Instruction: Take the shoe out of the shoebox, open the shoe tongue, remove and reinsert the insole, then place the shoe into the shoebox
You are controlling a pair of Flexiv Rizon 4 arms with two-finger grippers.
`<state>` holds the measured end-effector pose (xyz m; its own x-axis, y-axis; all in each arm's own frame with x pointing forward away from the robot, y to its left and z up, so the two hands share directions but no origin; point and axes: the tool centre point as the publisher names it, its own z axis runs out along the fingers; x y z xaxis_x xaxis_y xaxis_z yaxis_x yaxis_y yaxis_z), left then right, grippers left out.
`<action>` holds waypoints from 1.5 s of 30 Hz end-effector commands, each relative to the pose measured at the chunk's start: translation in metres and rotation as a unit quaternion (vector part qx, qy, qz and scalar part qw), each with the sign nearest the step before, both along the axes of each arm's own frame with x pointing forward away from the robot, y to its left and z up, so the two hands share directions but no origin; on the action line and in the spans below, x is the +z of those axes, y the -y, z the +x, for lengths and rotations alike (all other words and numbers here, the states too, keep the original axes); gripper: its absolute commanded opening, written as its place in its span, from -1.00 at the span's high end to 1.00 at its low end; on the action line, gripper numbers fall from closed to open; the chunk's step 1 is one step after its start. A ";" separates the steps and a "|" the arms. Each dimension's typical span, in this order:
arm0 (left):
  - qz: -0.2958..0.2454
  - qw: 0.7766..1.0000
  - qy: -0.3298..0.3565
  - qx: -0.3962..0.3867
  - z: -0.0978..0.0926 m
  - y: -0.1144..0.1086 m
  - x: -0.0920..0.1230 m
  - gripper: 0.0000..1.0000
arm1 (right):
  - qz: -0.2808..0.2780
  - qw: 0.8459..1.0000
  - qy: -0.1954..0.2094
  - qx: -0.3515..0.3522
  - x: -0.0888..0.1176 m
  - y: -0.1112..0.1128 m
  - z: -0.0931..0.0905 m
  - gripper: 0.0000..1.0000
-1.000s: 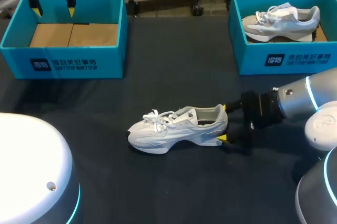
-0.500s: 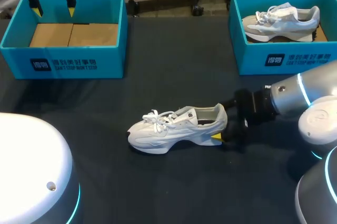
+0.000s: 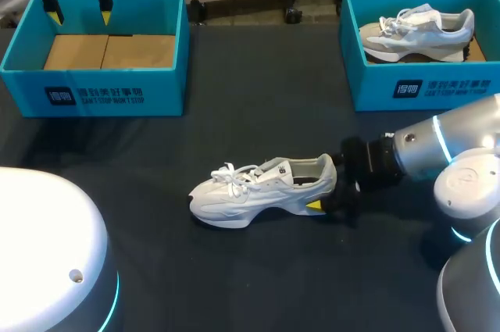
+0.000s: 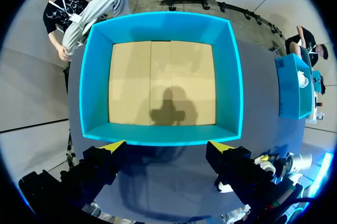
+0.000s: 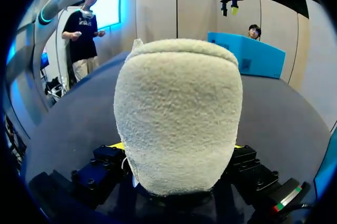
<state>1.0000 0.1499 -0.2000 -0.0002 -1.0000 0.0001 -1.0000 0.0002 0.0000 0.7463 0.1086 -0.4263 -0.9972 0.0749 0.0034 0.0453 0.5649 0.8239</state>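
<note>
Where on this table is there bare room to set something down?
Free: the tabletop between left shoebox and right shoebox, and between left shoebox and shoe. Left shoebox is empty. Crowded: the shoe's heel, at the right end effector.

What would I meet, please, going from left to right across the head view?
In order: empty blue shoebox → white shoe on the table → right gripper at its heel → other shoebox holding a second shoe. The left gripper overlaps the empty box, so I omit it.
</note>
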 end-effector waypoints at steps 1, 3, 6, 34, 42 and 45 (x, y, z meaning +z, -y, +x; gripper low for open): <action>0.000 1.000 0.000 0.000 0.000 0.000 0.000 -1.00 | -0.002 1.000 0.002 -0.003 -0.006 -0.004 0.001 1.00; 0.000 1.000 0.000 0.000 0.000 0.000 0.000 -1.00 | -0.004 1.000 0.002 -0.002 -0.006 -0.004 0.001 1.00; 0.000 1.000 0.000 0.000 0.000 0.000 0.000 -1.00 | -0.004 1.000 0.002 -0.002 -0.006 -0.004 0.001 1.00; -0.009 1.000 0.001 0.020 -0.039 0.042 0.011 -1.00 | -0.004 1.000 0.002 -0.002 -0.006 -0.004 0.001 1.00; -0.001 1.000 0.001 0.024 -0.073 0.082 0.007 -1.00 | -0.004 1.000 0.002 -0.002 -0.006 -0.004 0.001 1.00; -0.001 1.000 0.002 0.024 -0.089 0.097 0.007 -1.00 | -0.004 1.000 0.002 -0.002 -0.006 -0.004 0.001 1.00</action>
<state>0.9287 0.0648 -0.1934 0.0476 -0.9988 0.0144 -0.9983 -0.0471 0.0333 0.7458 0.1089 -0.4263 -0.9971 0.0767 0.0009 0.0443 0.5668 0.8227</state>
